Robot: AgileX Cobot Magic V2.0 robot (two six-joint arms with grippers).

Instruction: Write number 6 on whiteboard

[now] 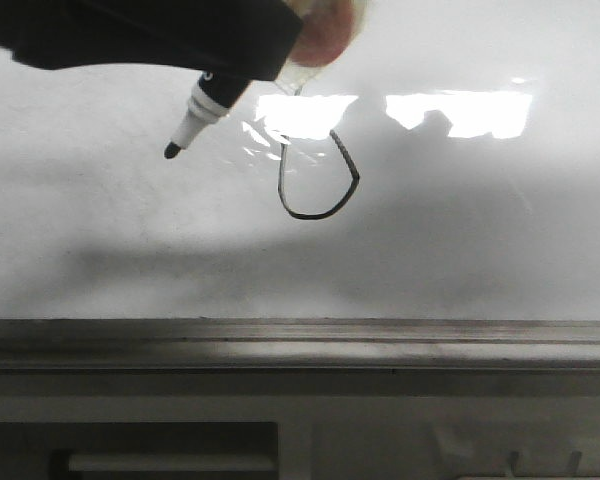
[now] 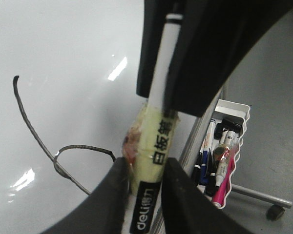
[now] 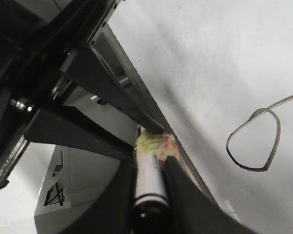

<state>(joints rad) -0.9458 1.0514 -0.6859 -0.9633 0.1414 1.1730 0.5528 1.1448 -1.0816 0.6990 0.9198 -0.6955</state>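
The whiteboard (image 1: 480, 230) fills the front view. The number 6 (image 1: 310, 217) is a thin black line with a pointed loop; its upper stem is hidden behind glare and the taped marker. It also shows in the left wrist view (image 2: 83, 147) and the right wrist view (image 3: 278, 131). The marker (image 1: 192, 120) points down-left, its black tip left of the 6; I cannot tell if it touches the board. My left gripper (image 2: 144, 163) is shut on the marker's yellow-taped barrel (image 2: 154, 141). My right gripper (image 3: 149, 161) is shut on the same marker (image 3: 149, 183) near its black end.
A grey metal ledge (image 1: 300, 345) runs along the board's lower edge. A white tray (image 2: 234, 109) with several markers hangs beside the board frame, above a stand foot with a caster (image 2: 276, 212). Bright light reflections lie on the board (image 1: 460, 110).
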